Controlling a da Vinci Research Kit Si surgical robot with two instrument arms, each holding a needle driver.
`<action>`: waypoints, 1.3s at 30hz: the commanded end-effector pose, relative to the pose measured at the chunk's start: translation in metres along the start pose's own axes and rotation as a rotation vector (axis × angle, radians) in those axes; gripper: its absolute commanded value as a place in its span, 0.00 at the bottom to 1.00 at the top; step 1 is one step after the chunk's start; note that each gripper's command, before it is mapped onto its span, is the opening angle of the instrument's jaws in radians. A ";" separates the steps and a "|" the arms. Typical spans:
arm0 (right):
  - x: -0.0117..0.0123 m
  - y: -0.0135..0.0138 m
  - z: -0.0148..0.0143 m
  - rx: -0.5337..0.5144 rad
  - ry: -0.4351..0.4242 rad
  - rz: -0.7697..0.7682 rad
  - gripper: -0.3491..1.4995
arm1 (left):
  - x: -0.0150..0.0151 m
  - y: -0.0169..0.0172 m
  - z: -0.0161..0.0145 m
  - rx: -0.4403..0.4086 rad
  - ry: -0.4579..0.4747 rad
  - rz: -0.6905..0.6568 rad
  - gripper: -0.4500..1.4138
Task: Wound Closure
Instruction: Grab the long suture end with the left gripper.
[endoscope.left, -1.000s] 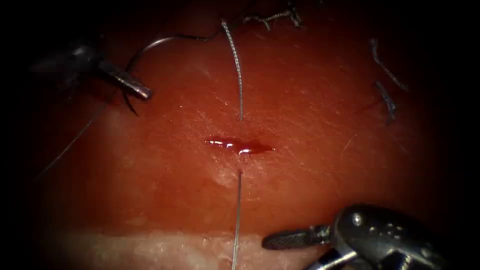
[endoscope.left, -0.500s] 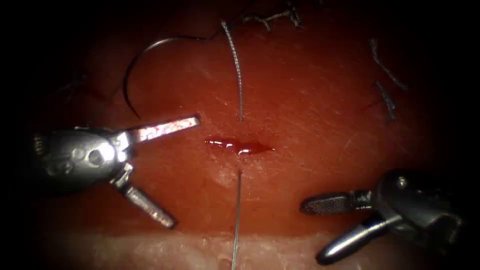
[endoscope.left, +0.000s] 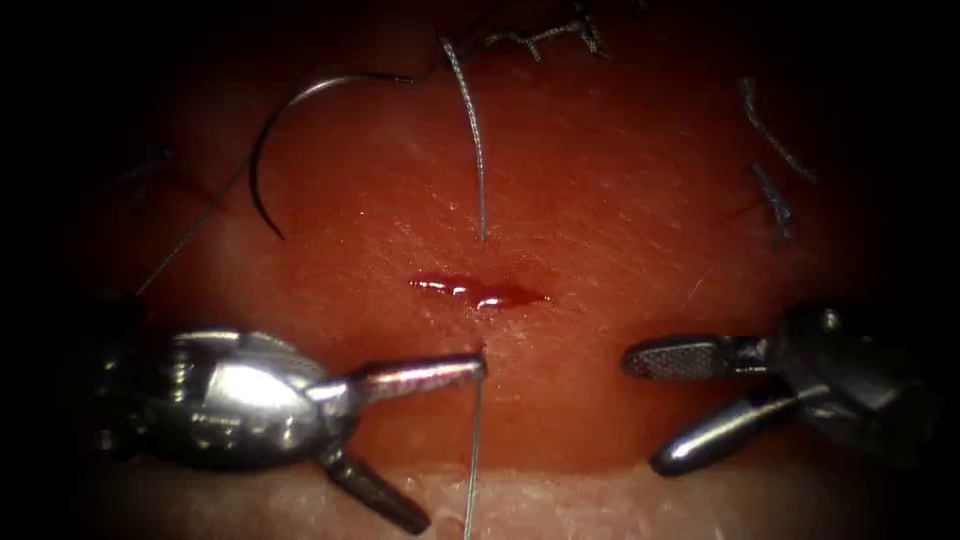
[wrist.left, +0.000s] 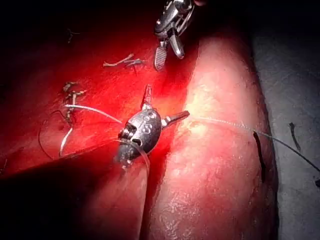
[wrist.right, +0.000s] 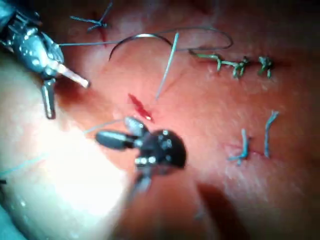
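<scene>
Left tool (endoscope.left: 415, 445) gaped wide at the thread (endoscope.left: 474, 440) below the cut (endoscope.left: 478, 291) — nothing gripped. Right tool (endoscope.left: 655, 410) open, empty too. Needle (endoscope.left: 290, 130) loose on tissue (endoscope.left: 620, 200), upper left — likely thread handling next.

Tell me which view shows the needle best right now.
Endoscope view: the needle lies loose on the tissue, upper left of the cut, its whole curve showing; both tools' jaws stand open, holding nothing. The right wrist view shows its arc smaller. In the left wrist view I can't pick it out for certain.
</scene>
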 end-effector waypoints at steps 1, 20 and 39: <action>-0.0004 0.0005 0.0007 -0.009 0.003 0.000 0.91 | -0.0007 -0.0001 0.0009 0.001 -0.005 0.008 0.75; -0.0007 0.0002 0.0016 -0.031 0.014 0.001 0.91 | -0.0047 0.0027 0.0048 -0.022 -0.034 0.068 0.70; -0.0010 0.0000 0.0021 -0.028 0.012 -0.002 0.91 | -0.0021 0.0036 0.0072 -0.045 -0.018 0.068 0.69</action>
